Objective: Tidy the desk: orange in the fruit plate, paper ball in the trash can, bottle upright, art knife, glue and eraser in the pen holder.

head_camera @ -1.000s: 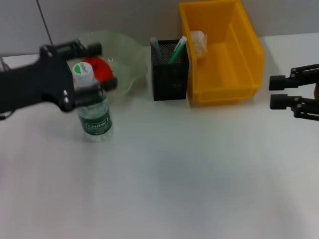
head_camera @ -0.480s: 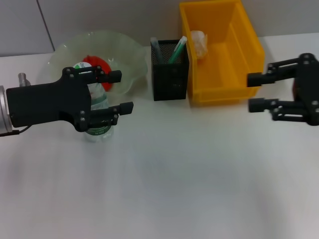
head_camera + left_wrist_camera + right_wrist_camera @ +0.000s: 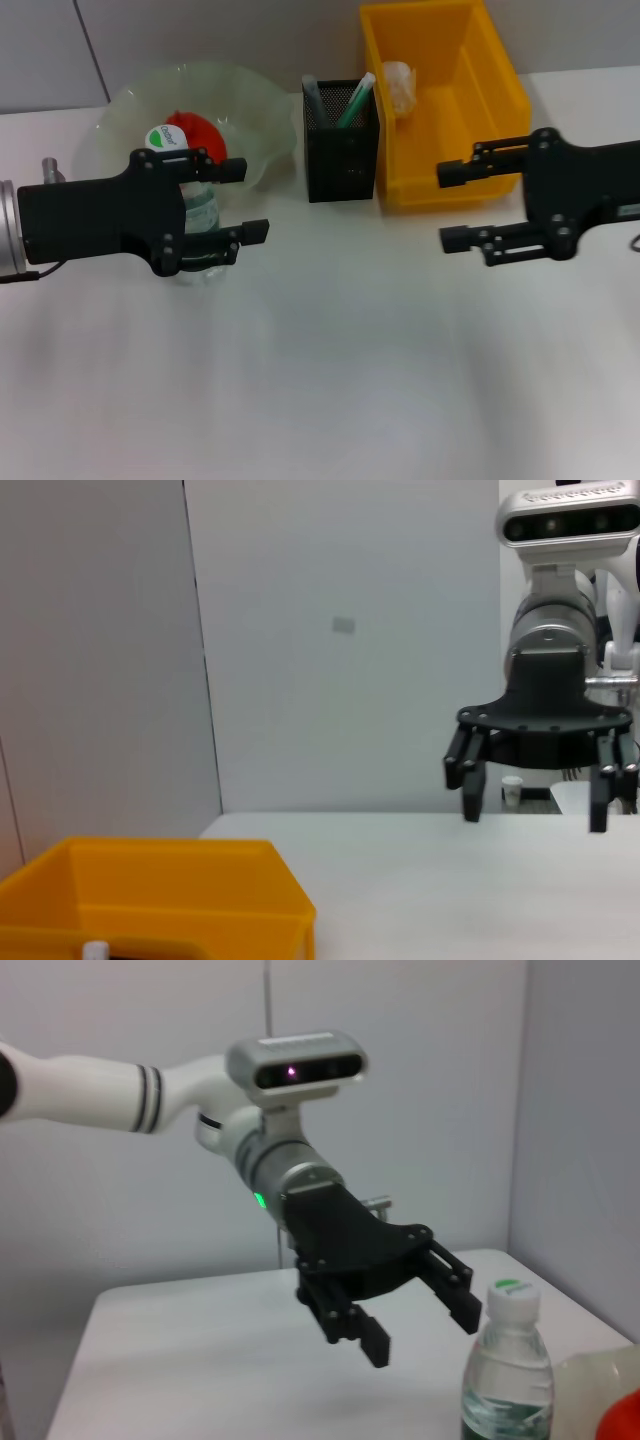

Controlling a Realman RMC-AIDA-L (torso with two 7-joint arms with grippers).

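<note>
The fruit plate (image 3: 255, 110) sits far left with the orange (image 3: 196, 135) inside it. To its right stands the trash can (image 3: 500, 110), the paper ball (image 3: 398, 82) resting against its far-left inner wall. Between them is the pen holder (image 3: 340, 150), with a few slender items poking out; which ones cannot be told.

The bottle (image 3: 190, 215) stands upright just near of the plate, its long axis vertical. The left gripper (image 3: 243, 200) hangs with jaws spread, fingers pointing right. In the right wrist view the bottle (image 3: 508, 1365) appears beside the claw rather than between its fingers, though overlap in the head view makes this uncertain.

The right gripper (image 3: 447, 207), also spread and empty, hovers near the trash can, well apart from the bottle, so the left arm is nearer.
</note>
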